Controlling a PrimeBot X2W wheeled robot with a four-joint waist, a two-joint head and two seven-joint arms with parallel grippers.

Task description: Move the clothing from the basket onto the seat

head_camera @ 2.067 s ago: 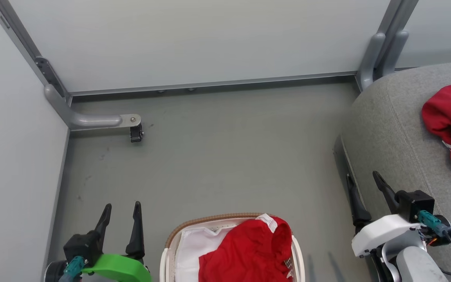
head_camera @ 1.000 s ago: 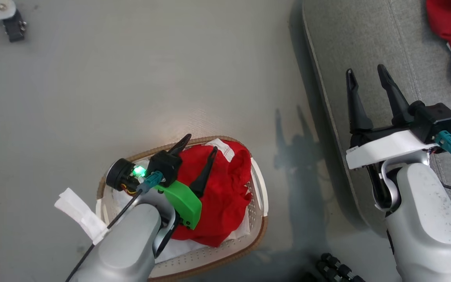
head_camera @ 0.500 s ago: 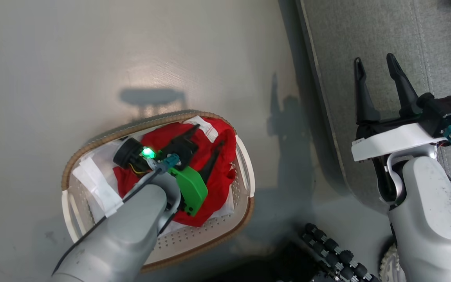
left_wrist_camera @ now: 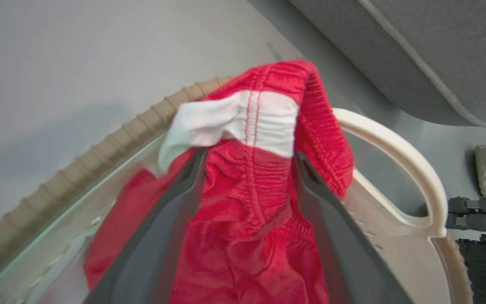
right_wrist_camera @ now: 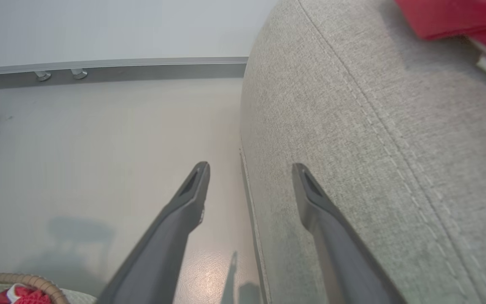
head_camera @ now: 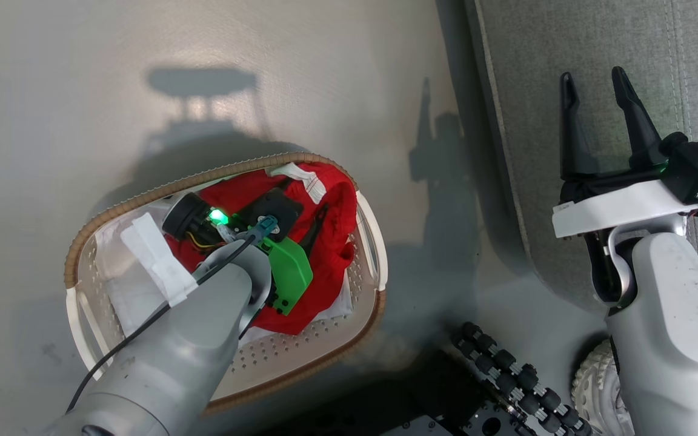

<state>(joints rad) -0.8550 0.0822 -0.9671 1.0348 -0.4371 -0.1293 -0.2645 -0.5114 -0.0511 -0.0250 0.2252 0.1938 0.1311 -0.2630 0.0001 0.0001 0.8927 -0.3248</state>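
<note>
Head view: the left end effector [head_camera: 302, 209] has come down into the basket [head_camera: 143, 200], and its wide-spread fingers now press into the red clothing [head_camera: 328, 266]. I judge that the grasp comes next. The right end effector [head_camera: 591, 75] hangs wide and empty above the seat [head_camera: 525, 48].

Left wrist view: the fingers stand on both sides of the waistband. Its white tag [left_wrist_camera: 234, 122] carries no readable writing.

Right wrist view: another red garment [right_wrist_camera: 458, 17] already lies on the seat.
</note>
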